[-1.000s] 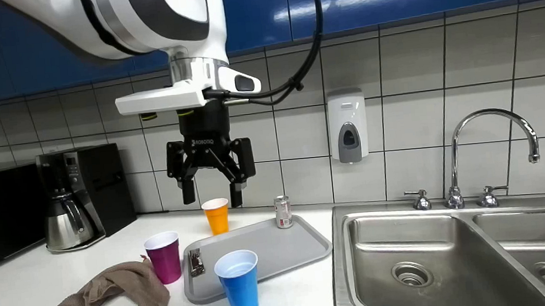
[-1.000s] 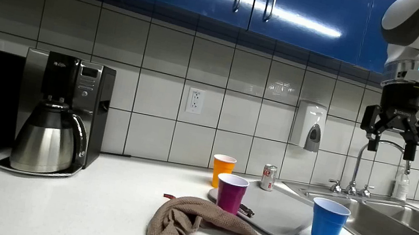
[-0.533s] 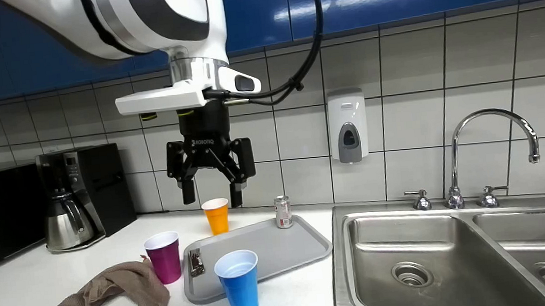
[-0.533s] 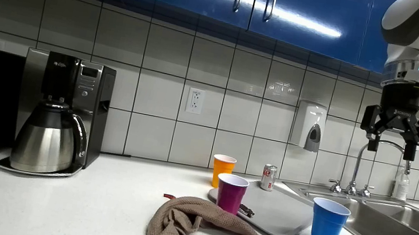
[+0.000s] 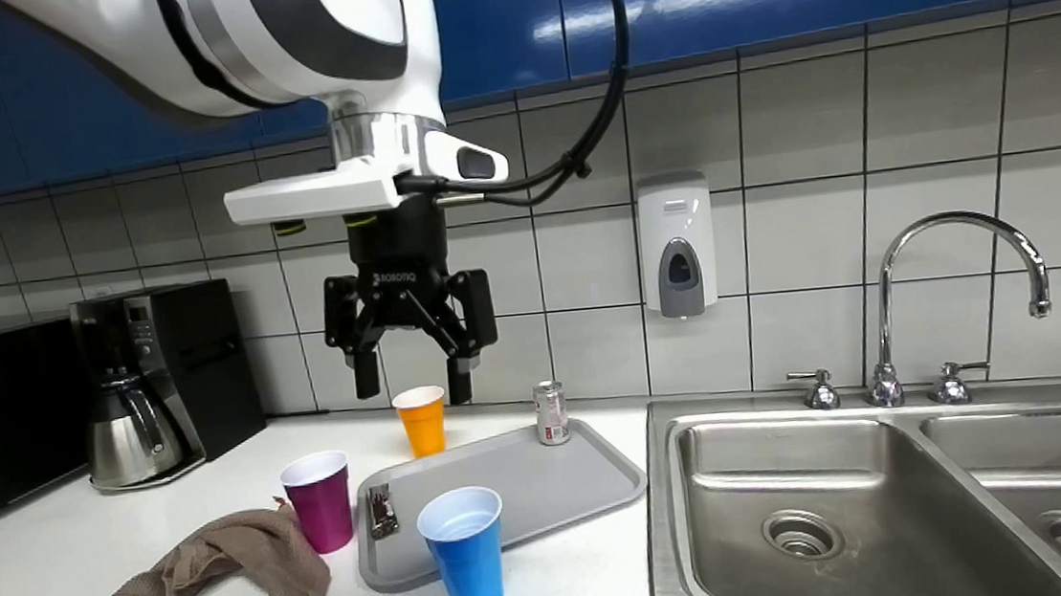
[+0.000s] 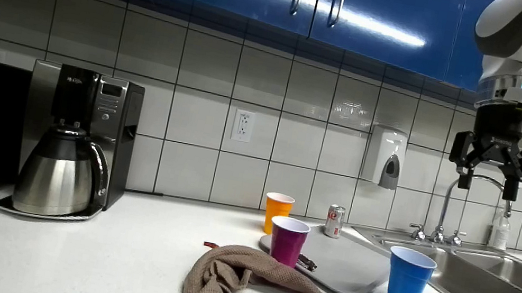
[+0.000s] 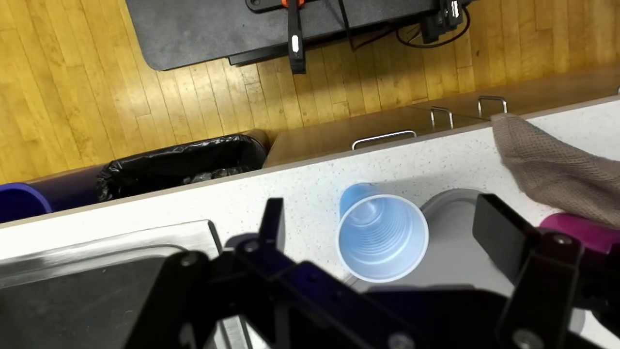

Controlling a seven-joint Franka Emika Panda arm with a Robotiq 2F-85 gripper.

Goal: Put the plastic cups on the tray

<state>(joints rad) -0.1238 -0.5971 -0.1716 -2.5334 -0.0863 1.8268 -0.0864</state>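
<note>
My gripper (image 5: 413, 383) is open and empty, high above the counter, with its fingers pointing down; it also shows in an exterior view (image 6: 487, 186). The blue cup (image 5: 469, 563) stands upright on the counter at the tray's front edge. In the wrist view the blue cup (image 7: 380, 237) appears between the open fingers, well below them. The magenta-purple cup (image 5: 322, 508) stands upright left of the tray; only part of it (image 7: 581, 230) shows in the wrist view. The orange cup (image 6: 277, 211) stands behind the tray, out of the wrist view. The grey tray (image 5: 547, 489) lies flat.
A can (image 5: 551, 413) and a small wrapped bar (image 5: 382, 511) are on the tray. A brown cloth (image 6: 239, 271) lies beside the purple cup. The steel sink (image 5: 795, 467) is right of the tray. A coffee maker (image 6: 80, 136) stands left. A soap dispenser (image 5: 677, 247) hangs behind.
</note>
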